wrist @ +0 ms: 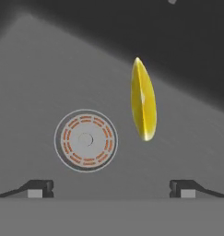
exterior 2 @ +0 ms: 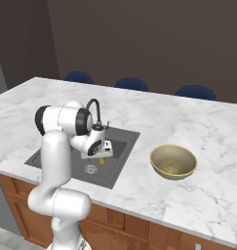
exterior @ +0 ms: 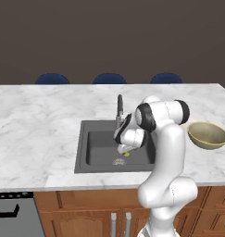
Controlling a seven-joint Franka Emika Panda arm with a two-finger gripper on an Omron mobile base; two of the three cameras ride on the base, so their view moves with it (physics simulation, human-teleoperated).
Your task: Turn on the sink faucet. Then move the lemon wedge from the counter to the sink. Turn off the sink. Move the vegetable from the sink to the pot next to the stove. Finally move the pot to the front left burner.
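Observation:
The yellow lemon wedge (wrist: 143, 99) lies inside the dark grey sink (exterior: 93, 148), on its floor beside the round metal drain (wrist: 85, 140). My gripper (wrist: 111, 189) hangs open just above it, fingertips (wrist: 37, 188) spread wide and holding nothing. From the base views the gripper (exterior: 122, 149) is low in the basin, with the lemon wedge (exterior: 127, 153) (exterior 2: 101, 160) right under it. The dark gooseneck sink faucet (exterior: 119, 109) (exterior 2: 94, 110) stands at the back rim, close behind my wrist. The white marble counter (exterior: 40, 120) surrounds the sink.
A tan bowl (exterior: 207, 135) (exterior 2: 173, 161) sits on the counter to the right of the sink. Three blue chair backs (exterior: 109, 78) line the far edge. A grey appliance front (exterior: 12, 213) sits under the counter at the lower left.

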